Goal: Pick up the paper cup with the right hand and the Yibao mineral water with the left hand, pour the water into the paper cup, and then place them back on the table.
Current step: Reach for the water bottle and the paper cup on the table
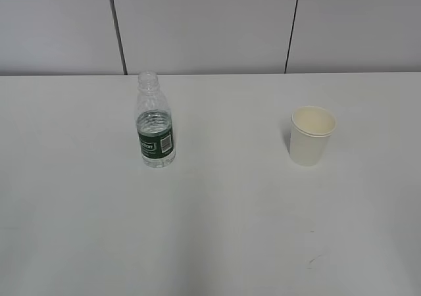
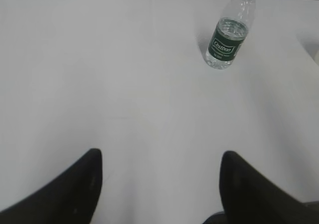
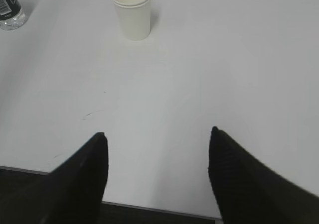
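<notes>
The Yibao mineral water [image 1: 155, 123], a small clear uncapped bottle with a dark green label, stands upright on the white table [image 1: 217, 230] at centre left. The cream-white paper cup [image 1: 311, 135] stands upright at centre right. Neither arm shows in the exterior view. In the left wrist view my left gripper [image 2: 162, 157] is open and empty, with the bottle [image 2: 228, 35] far ahead to the right. In the right wrist view my right gripper [image 3: 158, 137] is open and empty over the table's near edge, with the cup [image 3: 132, 12] far ahead to the left.
A grey panelled wall [image 1: 210, 23] runs behind the table. The bottle's base [image 3: 10, 10] shows at the top left of the right wrist view. The table's front edge [image 3: 154, 207] lies under the right gripper. Faint dark scuffs [image 1: 314, 260] mark the tabletop.
</notes>
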Robot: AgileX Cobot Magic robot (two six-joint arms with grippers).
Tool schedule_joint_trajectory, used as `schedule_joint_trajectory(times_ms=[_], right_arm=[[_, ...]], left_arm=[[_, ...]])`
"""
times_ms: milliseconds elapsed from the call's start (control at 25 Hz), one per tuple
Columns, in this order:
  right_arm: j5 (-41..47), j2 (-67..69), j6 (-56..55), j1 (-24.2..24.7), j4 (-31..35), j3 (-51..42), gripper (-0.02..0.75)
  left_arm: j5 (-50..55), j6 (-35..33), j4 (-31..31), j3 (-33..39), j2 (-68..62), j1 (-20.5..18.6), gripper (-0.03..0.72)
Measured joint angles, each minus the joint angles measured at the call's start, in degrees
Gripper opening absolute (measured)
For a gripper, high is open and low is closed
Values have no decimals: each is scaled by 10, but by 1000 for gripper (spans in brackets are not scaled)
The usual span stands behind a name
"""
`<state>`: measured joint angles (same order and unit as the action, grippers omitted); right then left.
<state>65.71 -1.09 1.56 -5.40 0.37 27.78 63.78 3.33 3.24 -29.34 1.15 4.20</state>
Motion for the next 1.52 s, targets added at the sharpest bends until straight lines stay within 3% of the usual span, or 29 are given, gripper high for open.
schedule_joint_trajectory(times_ms=[640, 840, 1080, 1520], right_arm=[[0, 0, 0, 0, 0, 0, 500], [-15, 0, 0, 0, 0, 7, 500], [-104, 0, 0, 0, -4, 10, 500], [-351, 68, 0, 0, -23, -67, 500]], left_arm=[[-11, -3, 46, -1, 0, 0, 448], [-70, -61, 37, -17, -3, 0, 448], [-182, -82, 21, -19, -82, 0, 448], [-434, -91, 21, -19, -280, 11, 432]])
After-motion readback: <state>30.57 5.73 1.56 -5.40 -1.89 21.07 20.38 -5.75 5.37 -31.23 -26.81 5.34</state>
